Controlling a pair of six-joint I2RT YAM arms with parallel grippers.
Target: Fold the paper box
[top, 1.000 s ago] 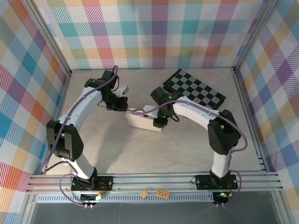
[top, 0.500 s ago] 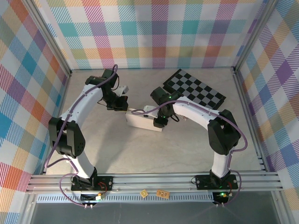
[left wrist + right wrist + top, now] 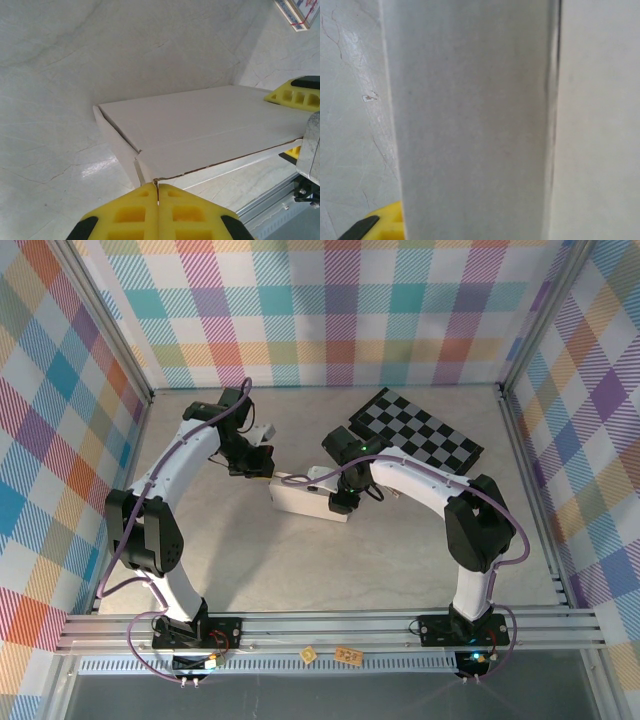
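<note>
fingers (image 3: pixel 125 215) of the left gripper (image 3: pixel 158 192), yellow and ribbed, press together on a thin flap at the near corner of the paper box (image 3: pixel 210 122), which stands on edge mid-table between the two arms. the right gripper (image 3: pixel 341 502) clamps the box's opposite end, one yellow finger on either side. the box is smooth matt white card, shallow and rectangular, a raw brown edge showing along its front seam. the table (image 3: pixel 75 60) is pale and marble-veined, with open surface on the box's near side; the checkered board (image 3: pixel 420 432) sits apart, behind the right arm.
</note>
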